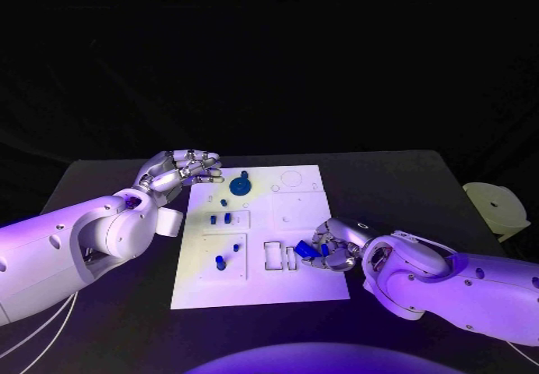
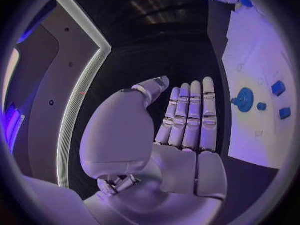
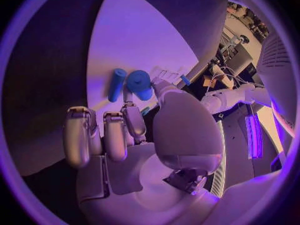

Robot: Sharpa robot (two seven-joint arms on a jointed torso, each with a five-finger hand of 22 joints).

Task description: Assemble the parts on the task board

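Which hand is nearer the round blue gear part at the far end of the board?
Left. The left hand sits just off the task board at its far left corner, beside the gear part. The right hand is at the board's near right edge, holding a blue part.

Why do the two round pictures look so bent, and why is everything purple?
Both wrist views are fisheye, so the task board curves at its edges; coloured light tints the whole scene violet, and in the head view the surroundings beyond the table are black.
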